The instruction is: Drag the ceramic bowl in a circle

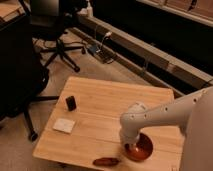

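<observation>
The ceramic bowl (141,148) is being dragged over the wooden table (115,105), close to the near edge and toward the right-hand side, with a strip of bare wood between its rim and that edge. The white arm (165,116) is reaching in from the right and bending down over the bowl's left part. The gripper (131,146) is sitting at the bowl's left rim with its fingers closed; whether they are pinching the rim is hidden by the wrist. A flat reddish-brown object (106,161) is lying at the near edge, left of the bowl and apart from it. A white square item (64,125) and a small dark object (71,103) are occupying the left side, well apart from the bowl. The table's middle and far half are offering open wood.
</observation>
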